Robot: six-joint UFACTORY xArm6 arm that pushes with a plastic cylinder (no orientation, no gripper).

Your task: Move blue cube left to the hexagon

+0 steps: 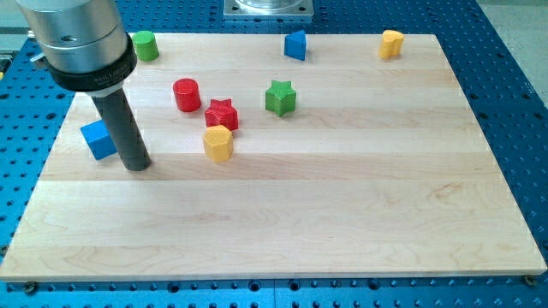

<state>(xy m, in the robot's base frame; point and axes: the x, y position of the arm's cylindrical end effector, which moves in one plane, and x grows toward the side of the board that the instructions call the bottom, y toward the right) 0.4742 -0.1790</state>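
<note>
Blue cube (99, 139) is found at the board's left edge, with my tip (137, 166) planted just beside it on the view's right, no fingers to speak of. The yellow hexagon (218, 143) lies further right (near the red star (222, 114)). The rod stands upright; a swing round to the cube's far side seems called for next.

My tip (137, 166) rests on the board, rod upright.
</note>
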